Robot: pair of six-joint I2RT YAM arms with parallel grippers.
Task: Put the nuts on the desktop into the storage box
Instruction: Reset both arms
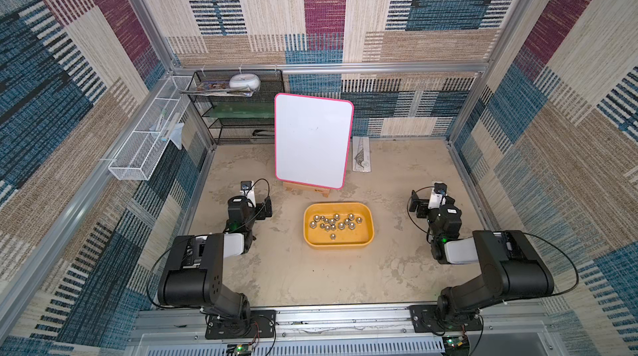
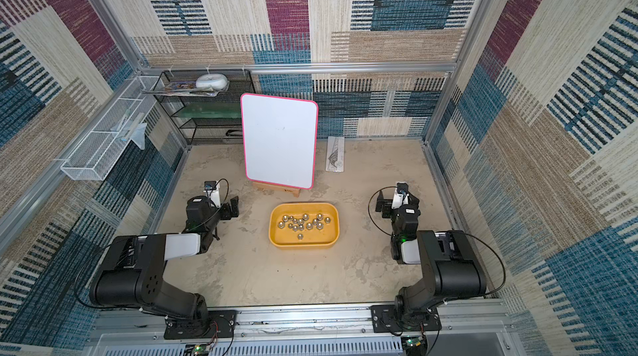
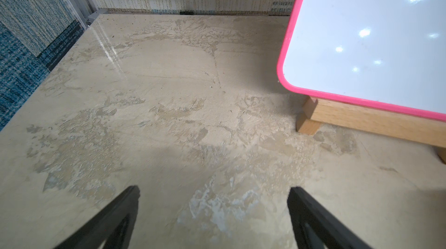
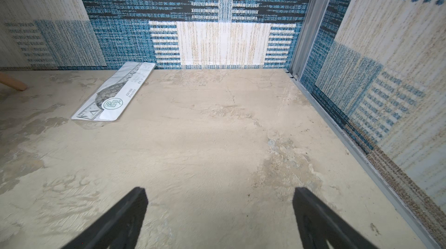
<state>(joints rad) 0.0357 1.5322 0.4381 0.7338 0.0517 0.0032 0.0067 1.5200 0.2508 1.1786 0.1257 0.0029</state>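
Beige desk (image 1: 310, 275) carries a yellow box (image 1: 338, 244) holding the nuts (image 1: 336, 216); left fingers (image 3: 108, 221) and right fingers (image 4: 120, 218) stand apart, empty.

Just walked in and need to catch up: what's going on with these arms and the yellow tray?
Nothing is being handled right now. The silver nuts all lie in the yellow storage box in the middle of the desktop; I see none loose on it. The left gripper and right gripper are open and empty, off to either side of the box. The job looks done.
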